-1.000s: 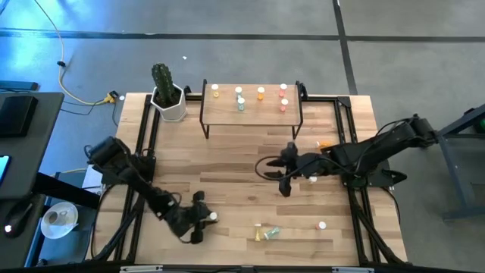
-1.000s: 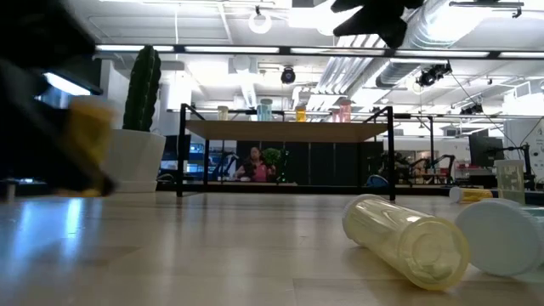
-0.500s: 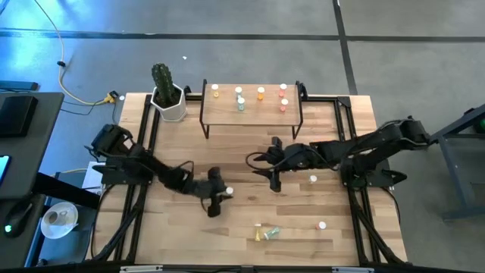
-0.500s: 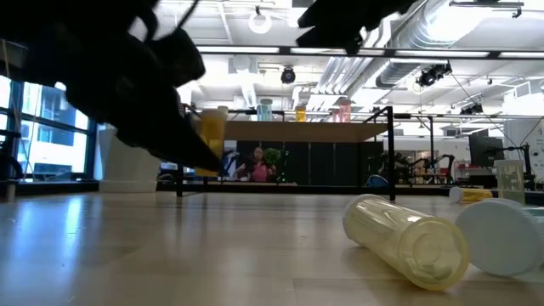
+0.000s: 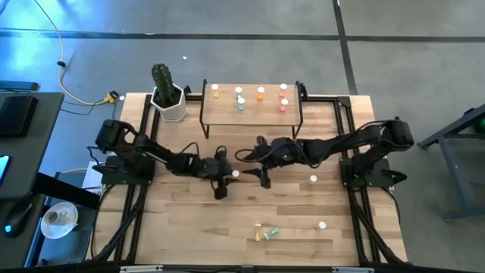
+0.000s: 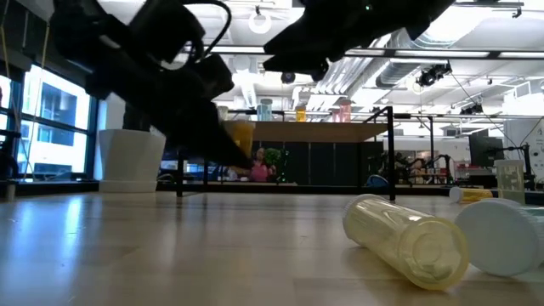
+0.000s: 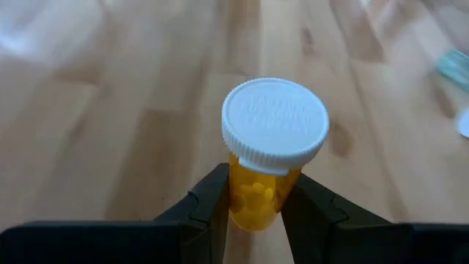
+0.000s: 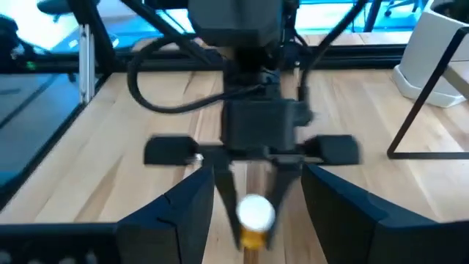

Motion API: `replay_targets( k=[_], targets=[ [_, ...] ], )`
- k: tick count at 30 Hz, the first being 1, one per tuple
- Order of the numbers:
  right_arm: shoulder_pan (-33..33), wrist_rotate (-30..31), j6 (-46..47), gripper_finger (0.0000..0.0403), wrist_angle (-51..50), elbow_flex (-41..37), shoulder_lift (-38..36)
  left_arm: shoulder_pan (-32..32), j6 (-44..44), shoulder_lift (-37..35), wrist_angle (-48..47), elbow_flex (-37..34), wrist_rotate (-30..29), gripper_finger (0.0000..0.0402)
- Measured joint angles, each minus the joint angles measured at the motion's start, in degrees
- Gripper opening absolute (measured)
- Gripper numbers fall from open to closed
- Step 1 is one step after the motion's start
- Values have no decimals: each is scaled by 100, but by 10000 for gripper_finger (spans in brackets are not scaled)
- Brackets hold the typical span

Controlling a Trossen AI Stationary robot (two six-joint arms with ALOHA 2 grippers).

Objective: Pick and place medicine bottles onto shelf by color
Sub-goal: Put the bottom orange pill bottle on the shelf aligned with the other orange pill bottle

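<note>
My left claw (image 5: 227,175) is closed on an orange medicine bottle (image 7: 268,172) with a white cap, its two fingers (image 7: 207,207) pressed against the body below the cap; it hangs above the desk (image 5: 182,227) in front of the shelf (image 5: 252,112), near the shelf's middle. My right claw (image 5: 251,164) faces it from just beside, fingers spread wide, the bottle's cap lying between the two claws. The shelf carries six bottles (image 5: 261,93) standing upright in colour groups, from yellow at the end nearest the cactus pot (image 5: 168,102) to pink-red at the far end. Well in front of the shelf, near the desk's front edge, a pale yellow bottle (image 6: 406,238) lies on its side beside a green one (image 5: 273,231), with a white-capped bottle standing (image 5: 322,225) farther off.
</note>
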Motion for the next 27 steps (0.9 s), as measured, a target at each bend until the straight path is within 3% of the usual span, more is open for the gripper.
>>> replay_targets(
  k=[6,13,27],
  targets=[
    [-329,-286,54,199,-182,239,70,302,520,0,-469,459,209,95],
    [-625,-431,-309,199,-1262,809,63,674,934,2,-1534,1080,81,95],
    [-1056,-424,-613,199,-2008,880,56,1346,1426,7,-1766,1500,-16,95]
  ],
)
